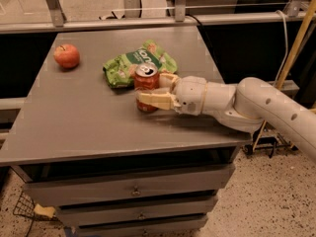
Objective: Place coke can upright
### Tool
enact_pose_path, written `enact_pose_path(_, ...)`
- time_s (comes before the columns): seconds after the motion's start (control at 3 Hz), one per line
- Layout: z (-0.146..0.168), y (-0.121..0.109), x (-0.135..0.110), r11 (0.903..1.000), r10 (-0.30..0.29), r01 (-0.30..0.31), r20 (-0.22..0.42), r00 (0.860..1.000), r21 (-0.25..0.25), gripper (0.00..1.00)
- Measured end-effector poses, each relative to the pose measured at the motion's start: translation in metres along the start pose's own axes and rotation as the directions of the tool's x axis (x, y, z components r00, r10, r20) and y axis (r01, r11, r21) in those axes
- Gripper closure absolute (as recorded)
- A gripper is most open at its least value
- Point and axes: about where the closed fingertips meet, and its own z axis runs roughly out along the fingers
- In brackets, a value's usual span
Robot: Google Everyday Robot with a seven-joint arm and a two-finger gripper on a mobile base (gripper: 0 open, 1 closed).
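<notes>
The coke can [146, 81], red-orange with a silver top, stands upright on the grey table [84, 117], just in front of a green bag. My gripper [150, 87] reaches in from the right at can height. Its fingers sit on either side of the can: the near cream finger [154, 100] crosses the can's lower front, and the far one lies behind its right side. The fingers are opening around the can, whose base is on or just above the tabletop.
A green chip bag [132, 62] lies right behind the can. A red apple [66, 56] sits at the table's far left. A rail [148, 19] runs behind the table. Drawers [133, 189] are below its front edge.
</notes>
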Motion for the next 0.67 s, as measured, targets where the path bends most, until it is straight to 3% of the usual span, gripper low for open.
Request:
enact_pose_path(0.33,0.0018,0.0012,-0.0006,1.0000,-0.001,0.001,0.000,1.000,-0.004,0.10)
enact_pose_path(0.67,0.0036,0.0023,-0.0013,1.0000,-0.001,0.001,0.001,1.000,-0.007,0.00)
